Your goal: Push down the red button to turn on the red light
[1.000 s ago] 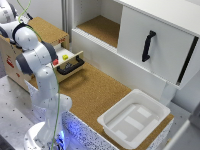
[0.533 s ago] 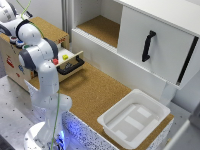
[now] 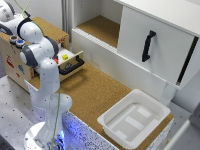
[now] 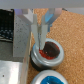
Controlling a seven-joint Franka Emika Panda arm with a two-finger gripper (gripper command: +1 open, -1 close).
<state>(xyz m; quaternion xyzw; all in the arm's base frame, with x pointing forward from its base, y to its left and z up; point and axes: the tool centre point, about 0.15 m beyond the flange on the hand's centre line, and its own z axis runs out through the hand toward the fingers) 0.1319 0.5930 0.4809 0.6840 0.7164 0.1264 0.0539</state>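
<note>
Wrist view: our gripper [image 4: 41,36], fingers together, presses its tips onto the red button [image 4: 48,51], mounted on the wooden box [image 3: 15,60]. No lit lamp is visible; completion remains unconfirmed.

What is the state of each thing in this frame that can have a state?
Gripper: fingers nearly together, tips right at the red button.
Red button: in its grey ring, fingers at its edge; whether pressed cannot be told.
Blue button: untouched.
Yellow block: untouched, in the open drawer.
Drawer: pulled out.
Cabinet door: slid to the exterior view's right, leaving the other half open.
White tray: upright, nothing in it.
</note>
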